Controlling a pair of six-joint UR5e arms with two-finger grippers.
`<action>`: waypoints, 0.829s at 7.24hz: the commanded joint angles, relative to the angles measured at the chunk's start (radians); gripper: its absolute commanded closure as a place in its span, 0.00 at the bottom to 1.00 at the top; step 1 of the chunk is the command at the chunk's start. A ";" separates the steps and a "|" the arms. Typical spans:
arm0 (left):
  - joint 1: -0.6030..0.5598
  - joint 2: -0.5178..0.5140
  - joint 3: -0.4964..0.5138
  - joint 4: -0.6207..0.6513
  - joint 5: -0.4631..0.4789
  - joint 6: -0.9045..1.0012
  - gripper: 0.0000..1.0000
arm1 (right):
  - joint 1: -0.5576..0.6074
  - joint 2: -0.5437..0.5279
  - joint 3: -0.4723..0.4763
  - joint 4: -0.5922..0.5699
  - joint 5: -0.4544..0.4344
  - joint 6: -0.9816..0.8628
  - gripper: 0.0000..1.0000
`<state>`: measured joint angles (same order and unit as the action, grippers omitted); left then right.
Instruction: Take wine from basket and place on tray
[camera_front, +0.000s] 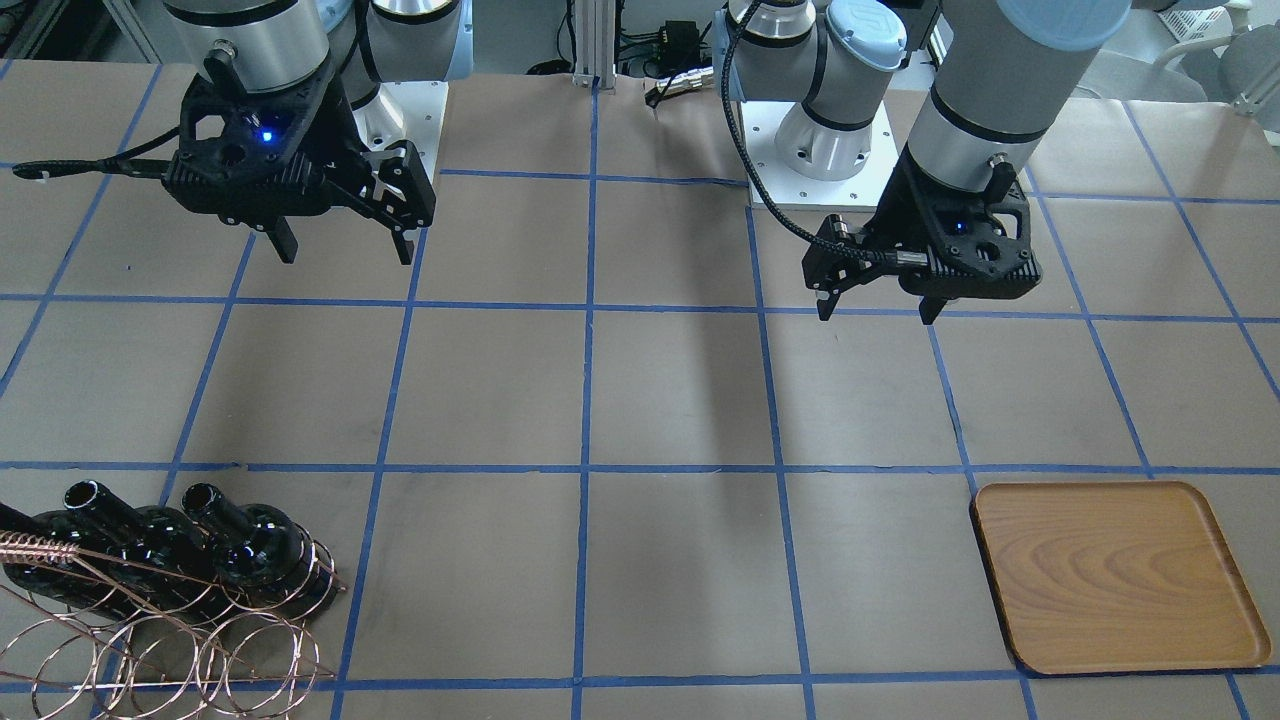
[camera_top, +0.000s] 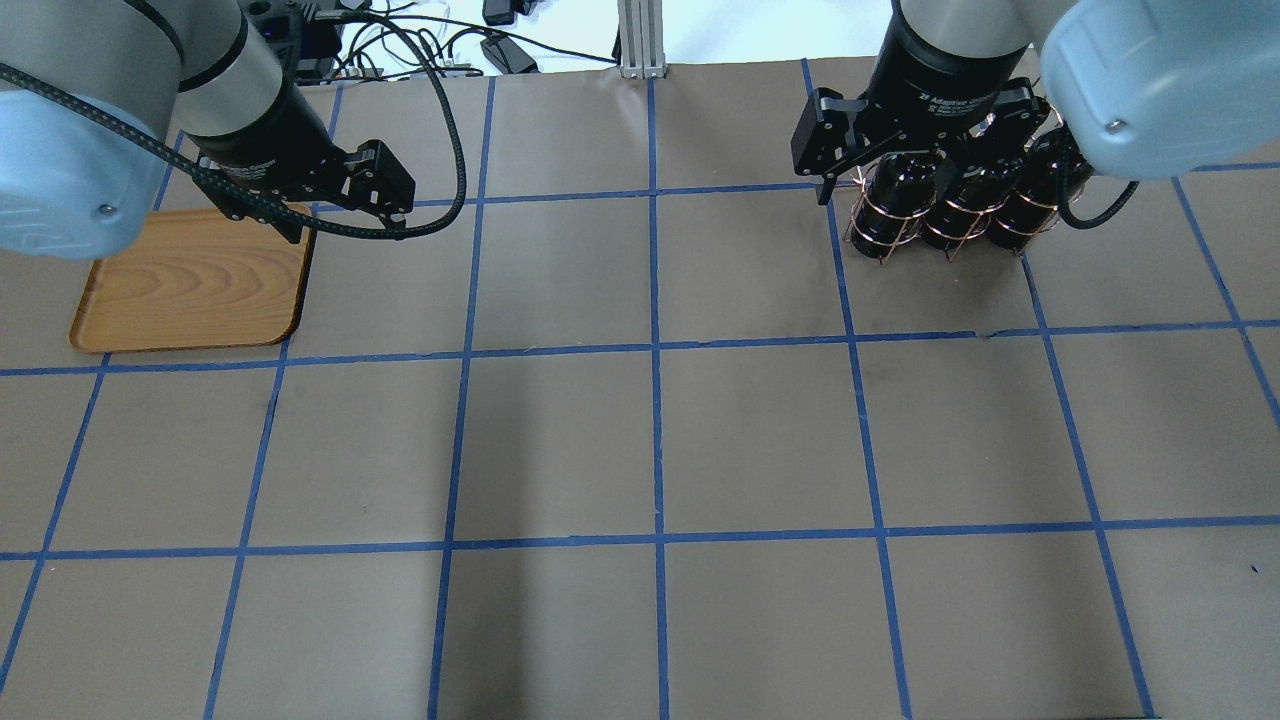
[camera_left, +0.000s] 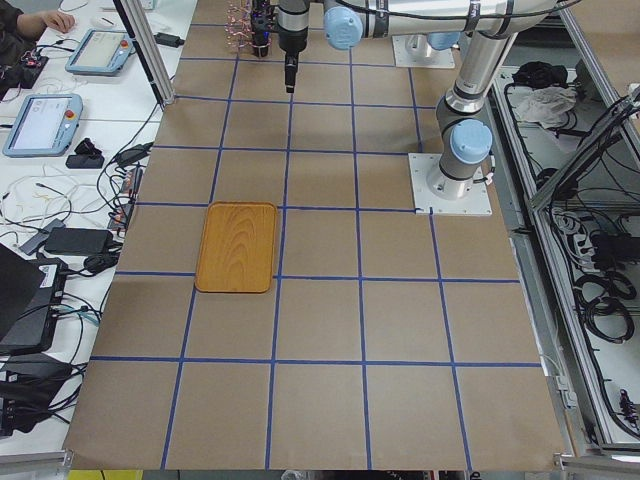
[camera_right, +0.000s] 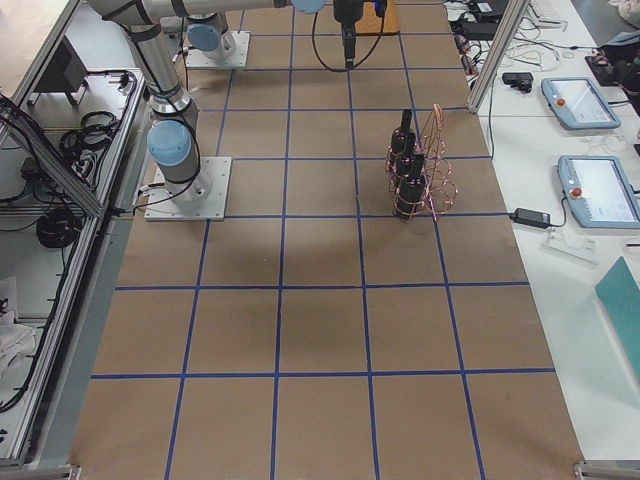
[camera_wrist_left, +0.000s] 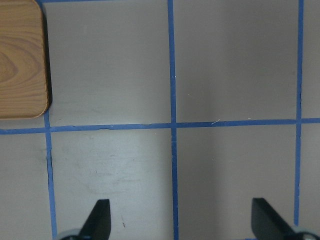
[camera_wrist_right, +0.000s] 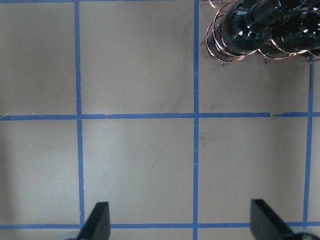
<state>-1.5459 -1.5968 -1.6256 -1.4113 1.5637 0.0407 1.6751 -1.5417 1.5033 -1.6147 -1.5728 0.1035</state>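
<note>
Three glossy black wine bottles (camera_front: 240, 545) stand in the copper wire basket (camera_front: 150, 640). In the overhead view the bottles (camera_top: 955, 205) and basket (camera_top: 880, 240) are at the far right, partly under my right arm. My right gripper (camera_front: 345, 250) is open and empty, hanging above the table short of the basket; its wrist view shows a bottle (camera_wrist_right: 250, 25) and the basket (camera_wrist_right: 220, 50) at the top right. The wooden tray (camera_front: 1115, 575) lies bare at the far left of the overhead view (camera_top: 190, 285). My left gripper (camera_front: 875, 308) is open and empty beside the tray (camera_wrist_left: 20, 60).
The brown table surface carries a grid of blue tape lines (camera_top: 655, 350). Cables and equipment (camera_top: 420, 40) lie beyond the far table edge. Both arm bases (camera_front: 820, 150) stand on the robot side. Tablets (camera_right: 590, 190) lie on a side bench.
</note>
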 joint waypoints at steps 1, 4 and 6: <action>0.000 -0.002 0.000 0.000 -0.001 -0.001 0.00 | 0.000 0.000 -0.002 -0.001 0.000 -0.001 0.00; 0.000 -0.002 0.000 0.000 -0.002 -0.002 0.00 | 0.000 0.005 -0.005 -0.002 -0.001 -0.011 0.00; 0.000 -0.003 0.000 0.000 -0.002 -0.004 0.00 | -0.008 0.012 -0.011 -0.005 0.000 -0.021 0.00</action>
<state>-1.5458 -1.5994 -1.6260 -1.4112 1.5616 0.0372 1.6734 -1.5348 1.4960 -1.6188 -1.5727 0.0899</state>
